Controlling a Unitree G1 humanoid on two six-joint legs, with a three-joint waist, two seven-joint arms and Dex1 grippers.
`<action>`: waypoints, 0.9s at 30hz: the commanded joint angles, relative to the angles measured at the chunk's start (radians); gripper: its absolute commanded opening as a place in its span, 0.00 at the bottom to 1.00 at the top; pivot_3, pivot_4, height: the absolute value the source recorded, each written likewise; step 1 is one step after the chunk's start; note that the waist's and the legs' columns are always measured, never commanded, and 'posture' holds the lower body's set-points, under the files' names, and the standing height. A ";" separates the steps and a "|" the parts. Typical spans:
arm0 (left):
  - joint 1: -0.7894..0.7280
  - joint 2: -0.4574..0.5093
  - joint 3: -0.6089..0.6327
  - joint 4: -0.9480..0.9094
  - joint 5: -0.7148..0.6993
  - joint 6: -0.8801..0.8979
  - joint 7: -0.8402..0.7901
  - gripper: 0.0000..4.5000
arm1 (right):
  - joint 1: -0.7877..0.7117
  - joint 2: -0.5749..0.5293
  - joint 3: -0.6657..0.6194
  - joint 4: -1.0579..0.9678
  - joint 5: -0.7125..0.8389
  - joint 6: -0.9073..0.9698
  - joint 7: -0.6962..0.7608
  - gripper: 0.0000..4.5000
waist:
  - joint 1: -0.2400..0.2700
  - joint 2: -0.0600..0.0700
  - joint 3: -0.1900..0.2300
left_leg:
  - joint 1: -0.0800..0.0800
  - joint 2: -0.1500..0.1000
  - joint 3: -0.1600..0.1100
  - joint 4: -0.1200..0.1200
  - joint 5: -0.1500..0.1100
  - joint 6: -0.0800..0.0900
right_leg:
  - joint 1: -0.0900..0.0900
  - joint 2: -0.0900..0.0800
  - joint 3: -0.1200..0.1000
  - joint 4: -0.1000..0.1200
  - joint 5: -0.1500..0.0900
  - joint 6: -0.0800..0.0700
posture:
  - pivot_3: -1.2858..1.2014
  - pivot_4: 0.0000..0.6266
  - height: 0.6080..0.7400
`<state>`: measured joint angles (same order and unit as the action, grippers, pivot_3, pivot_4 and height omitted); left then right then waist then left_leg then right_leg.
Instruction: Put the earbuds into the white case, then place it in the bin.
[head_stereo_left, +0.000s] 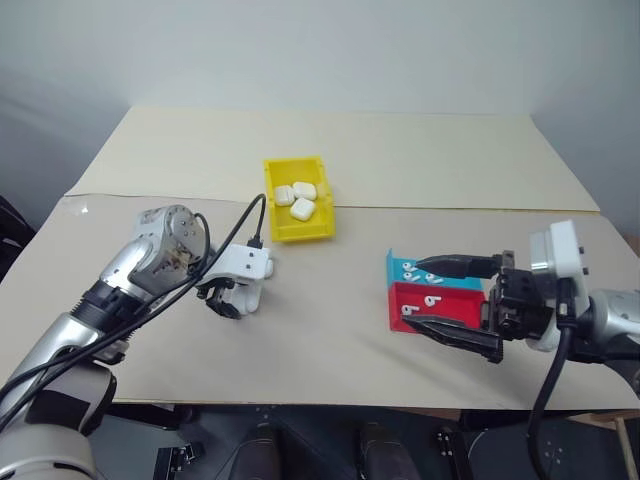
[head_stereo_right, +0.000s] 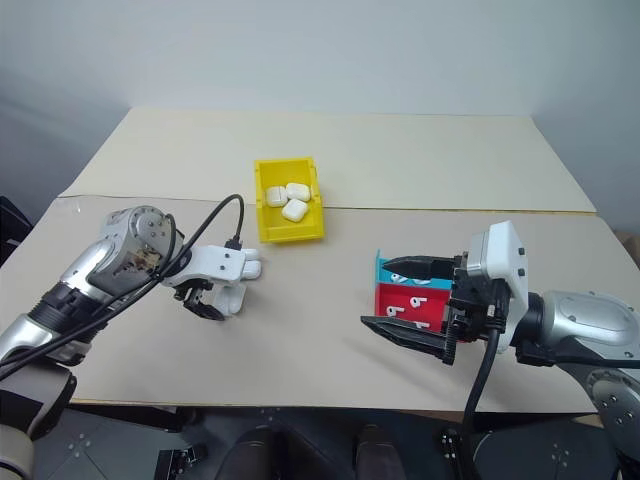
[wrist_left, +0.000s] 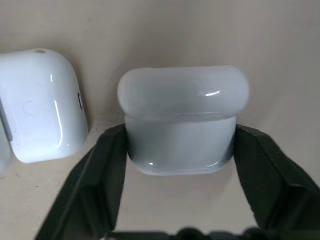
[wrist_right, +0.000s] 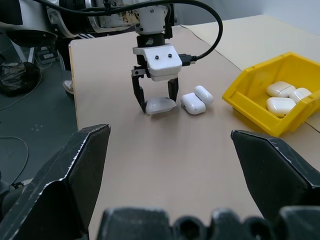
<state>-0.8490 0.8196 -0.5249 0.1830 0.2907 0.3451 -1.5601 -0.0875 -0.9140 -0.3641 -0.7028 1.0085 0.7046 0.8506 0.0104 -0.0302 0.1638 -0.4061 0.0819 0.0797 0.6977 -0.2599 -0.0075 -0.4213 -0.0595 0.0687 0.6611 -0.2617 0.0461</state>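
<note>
Glossy white case (wrist_left: 183, 120), lid open, between left end effector (wrist_right: 156, 98) fingers

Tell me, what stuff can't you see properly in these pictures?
- White case between the left gripper fingers: its lid is open, but whether earbuds are inside is hidden.
- Earbuds in the red tray and blue tray: too small to count surely in the eye views, and the right gripper covers part of them.
- Neighbouring case: cut off by the left wrist view's edge.

Lab-like test setup, paper-covered table (head_stereo_left: 420, 150), plain grey wall (head_stereo_left: 300, 50)
</note>
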 joint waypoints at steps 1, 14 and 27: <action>0.017 0.017 0.010 -0.018 0.015 0.000 0.011 0.62 | -0.004 0.000 -0.027 -0.022 0.026 -0.022 0.002 1.00 | 0.000 0.000 0.000 | 0.000 0.000 0.000 0.000 0.000 0.000 | 0.000 0.000 0.000 0.000 0.000 0.000 | 0.52 0.24 1.00; 0.154 -0.023 0.610 -0.277 -0.466 0.270 0.220 0.62 | -0.081 -0.020 -0.005 0.082 -0.010 -0.031 0.061 1.00 | -0.001 0.000 0.000 | -0.001 0.001 0.000 0.000 0.000 0.000 | -0.001 0.000 0.000 0.000 0.000 0.000 | 0.52 0.24 1.00; 0.288 -0.326 0.786 -0.535 -0.961 0.382 0.421 0.62 | -0.246 -0.196 0.153 0.258 -0.250 -0.064 0.224 1.00 | -0.002 0.000 0.000 | 0.000 0.000 0.000 0.000 0.000 0.000 | 0.000 -0.001 0.000 0.000 0.000 0.000 | 0.52 0.24 1.00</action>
<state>-0.5655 0.4990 0.2678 -0.3035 -0.6279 0.7665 -1.1308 -0.3160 -1.0881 -0.2150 -0.4529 0.7974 0.6784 1.0369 0.0088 -0.0300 0.1636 -0.4060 0.0821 0.0800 0.6979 -0.2599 -0.0076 -0.4214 -0.0601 0.0688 0.6607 -0.2615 0.0463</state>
